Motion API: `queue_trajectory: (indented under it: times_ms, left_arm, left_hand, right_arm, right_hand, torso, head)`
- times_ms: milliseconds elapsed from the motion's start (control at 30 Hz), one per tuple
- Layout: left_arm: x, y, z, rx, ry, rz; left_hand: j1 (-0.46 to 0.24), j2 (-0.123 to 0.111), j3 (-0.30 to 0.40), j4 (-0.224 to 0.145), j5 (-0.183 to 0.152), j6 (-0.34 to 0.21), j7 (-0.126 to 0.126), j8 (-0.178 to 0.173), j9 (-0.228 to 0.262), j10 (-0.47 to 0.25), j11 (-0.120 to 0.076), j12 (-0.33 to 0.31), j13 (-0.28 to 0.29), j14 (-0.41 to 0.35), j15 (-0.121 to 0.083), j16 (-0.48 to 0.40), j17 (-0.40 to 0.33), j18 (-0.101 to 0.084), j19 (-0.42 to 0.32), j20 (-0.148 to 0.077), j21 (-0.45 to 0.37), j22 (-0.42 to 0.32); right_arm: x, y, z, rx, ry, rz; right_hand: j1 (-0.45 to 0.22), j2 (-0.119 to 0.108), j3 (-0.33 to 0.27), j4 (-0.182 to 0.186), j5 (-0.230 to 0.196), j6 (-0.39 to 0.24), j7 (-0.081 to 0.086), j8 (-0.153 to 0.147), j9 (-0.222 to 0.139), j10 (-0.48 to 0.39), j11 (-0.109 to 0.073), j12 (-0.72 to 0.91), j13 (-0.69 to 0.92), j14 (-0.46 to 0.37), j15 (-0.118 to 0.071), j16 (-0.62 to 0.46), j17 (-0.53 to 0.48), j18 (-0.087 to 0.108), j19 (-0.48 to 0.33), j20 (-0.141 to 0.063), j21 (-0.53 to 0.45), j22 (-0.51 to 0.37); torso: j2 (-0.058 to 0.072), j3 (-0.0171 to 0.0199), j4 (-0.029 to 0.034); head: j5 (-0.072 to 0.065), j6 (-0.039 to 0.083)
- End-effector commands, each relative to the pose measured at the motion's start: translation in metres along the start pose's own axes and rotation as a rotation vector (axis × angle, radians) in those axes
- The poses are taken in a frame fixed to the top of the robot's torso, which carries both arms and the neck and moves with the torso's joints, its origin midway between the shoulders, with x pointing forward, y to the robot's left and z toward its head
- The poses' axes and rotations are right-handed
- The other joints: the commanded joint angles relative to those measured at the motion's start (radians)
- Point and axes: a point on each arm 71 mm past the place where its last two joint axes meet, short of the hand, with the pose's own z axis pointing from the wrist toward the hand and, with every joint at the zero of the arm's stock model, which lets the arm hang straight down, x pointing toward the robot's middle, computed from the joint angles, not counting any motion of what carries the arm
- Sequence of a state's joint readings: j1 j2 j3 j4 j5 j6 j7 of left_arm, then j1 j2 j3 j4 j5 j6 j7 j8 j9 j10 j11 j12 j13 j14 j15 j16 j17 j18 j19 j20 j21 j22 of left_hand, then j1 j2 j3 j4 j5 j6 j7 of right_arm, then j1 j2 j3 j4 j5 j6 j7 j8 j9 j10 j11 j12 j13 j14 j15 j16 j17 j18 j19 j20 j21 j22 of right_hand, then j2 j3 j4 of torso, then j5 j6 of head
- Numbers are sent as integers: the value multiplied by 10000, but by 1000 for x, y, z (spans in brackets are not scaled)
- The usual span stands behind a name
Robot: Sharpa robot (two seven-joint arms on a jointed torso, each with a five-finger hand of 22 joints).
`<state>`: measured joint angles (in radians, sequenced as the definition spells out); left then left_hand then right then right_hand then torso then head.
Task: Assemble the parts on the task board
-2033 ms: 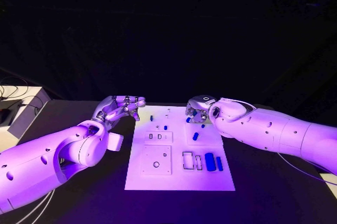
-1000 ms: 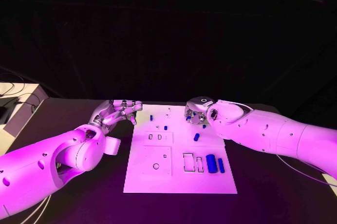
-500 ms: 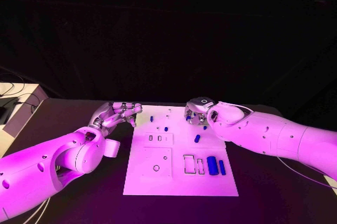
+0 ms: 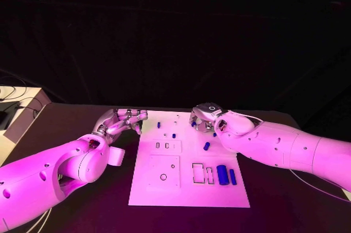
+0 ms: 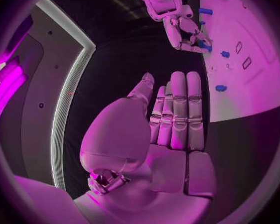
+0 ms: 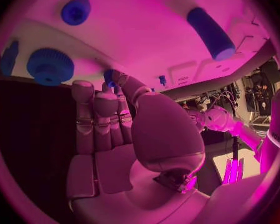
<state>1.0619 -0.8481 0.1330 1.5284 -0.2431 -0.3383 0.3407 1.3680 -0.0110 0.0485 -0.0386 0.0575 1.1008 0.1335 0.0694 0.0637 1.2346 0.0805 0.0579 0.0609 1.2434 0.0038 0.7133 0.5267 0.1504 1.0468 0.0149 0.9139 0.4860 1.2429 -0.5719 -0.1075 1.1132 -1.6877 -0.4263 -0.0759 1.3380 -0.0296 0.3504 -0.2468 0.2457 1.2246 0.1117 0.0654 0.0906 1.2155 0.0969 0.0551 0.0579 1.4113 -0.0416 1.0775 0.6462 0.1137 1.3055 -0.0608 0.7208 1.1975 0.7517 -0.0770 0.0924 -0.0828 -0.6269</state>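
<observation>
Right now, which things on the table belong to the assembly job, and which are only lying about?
Job: white task board; small blue parts, such as the long blue cylinder and the ribbed blue gear.
Lying about: white box and dark cables beyond the table's left edge.

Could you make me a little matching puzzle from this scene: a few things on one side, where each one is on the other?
Things:
1. left hand
2. right hand
3. task board
4. two blue bars

Places:
A. middle of the table
B. over the board's far right part
C. side by side on the board's near right part
D. over the dark table, just off the board's far left corner

Pairs: 1-D, 2-B, 3-A, 4-C
</observation>
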Motion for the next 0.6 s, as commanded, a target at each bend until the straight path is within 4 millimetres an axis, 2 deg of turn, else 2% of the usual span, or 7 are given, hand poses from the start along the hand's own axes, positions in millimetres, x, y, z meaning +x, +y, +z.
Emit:
queue_trajectory:
  times_ms: [33, 200, 600]
  left_arm:
    - [2, -1, 0, 64, 181, -51]
    - [2, -1, 0, 65, 199, -60]
    - [3, -1, 0, 63, 225, -72]
  left_hand:
    - [-52, 9, 1, -52, -35, -79, -5, -48, 8, -53, -4, 48, 10, -69, 35, 49, -9, 85, -54, -3, 52, -9]
    - [-52, 9, 1, -52, -35, -79, -5, -48, 8, -53, -4, 48, 10, -69, 35, 49, -9, 85, -54, -3, 52, -9]
    - [-50, 12, 0, -81, -35, -83, -5, -51, 6, -72, 2, 48, 9, -70, 37, 62, -49, 92, -64, 2, 80, -38]
  right_arm:
    - [-7, 3, 2, 207, -713, -150]
    - [-10, 9, 7, 317, -1141, -213]
    - [-18, 25, 18, 329, -1943, -286]
  right_hand:
    - [46, 192, -12, -36, -37, 63, 13, -10, 3, 1121, -593, 68, 91, 36, -62, -34, 48, 146, 103, -10, -186, 220]
    - [34, 171, 6, -45, -66, 76, 30, -1, -2, 1128, -578, 83, 84, 61, -63, -81, 107, 144, 272, -11, -693, 780]
    - [72, 158, 7, -29, -43, 58, 19, -10, -17, 1103, -576, 61, 87, 48, -53, -93, 133, 132, 485, -7, -1131, 1318]
  torso:
    - [33, -2, 5]
    - [63, -8, 29]
    - [110, -30, 68]
  head:
    - [20, 33]
    - [18, 73]
    - [46, 104]
